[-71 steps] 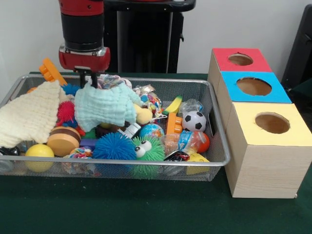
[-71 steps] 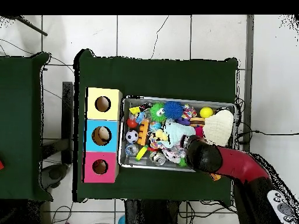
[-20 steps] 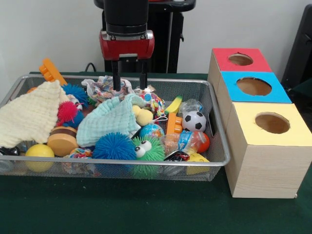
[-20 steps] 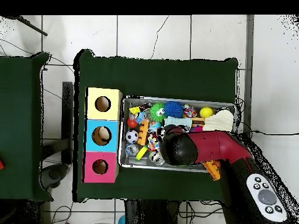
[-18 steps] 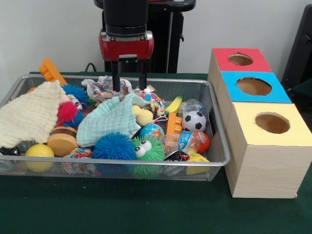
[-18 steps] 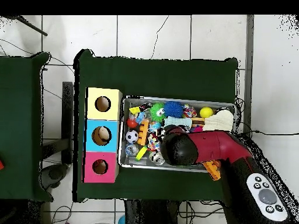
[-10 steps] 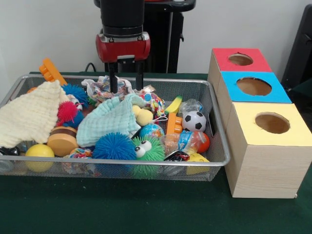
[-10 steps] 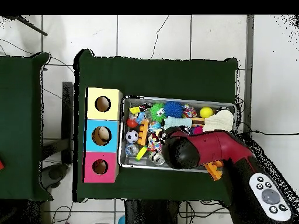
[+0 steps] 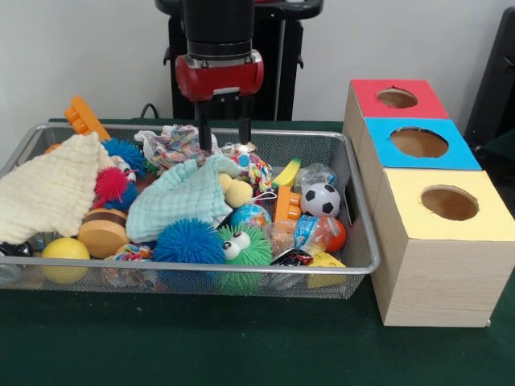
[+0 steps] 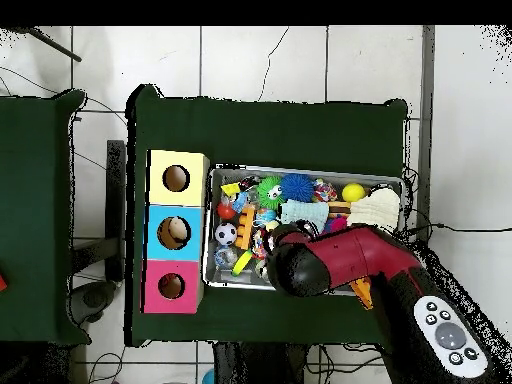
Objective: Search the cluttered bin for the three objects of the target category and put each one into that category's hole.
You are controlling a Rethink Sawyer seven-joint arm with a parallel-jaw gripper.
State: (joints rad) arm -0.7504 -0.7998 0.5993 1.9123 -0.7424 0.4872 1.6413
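Observation:
The wire mesh bin [image 9: 201, 267] sits on the green table, packed with toys and cloths; it also shows in the overhead view [image 10: 209, 232]. The red-surrounded hole [image 9: 397, 98] is the farthest of three on the pale wooden box to the right of the bin, and shows in the overhead view [image 10: 171, 286]. My gripper [image 9: 224, 133] hangs open and empty over the back middle of the bin. Its fingertips [image 9: 205, 138] are just above a multicoloured crumpled toy [image 9: 175, 145]. In the overhead view the arm's head [image 10: 295, 268] hides the gripper.
The blue-surrounded hole [image 9: 419, 142] and yellow-surrounded hole [image 9: 449, 203] lie nearer the camera. The bin holds a mint cloth [image 9: 179, 197], a cream cloth [image 9: 48, 189], a soccer ball [image 9: 320, 199], a blue spiky ball [image 9: 189, 241], a green spiky toy [image 9: 245, 245] and a yellow ball [image 9: 65, 256].
My gripper has shifted right in the front view and sunk slightly, still open and empty. In the overhead view the arm's head moved toward the bin's bottom-left.

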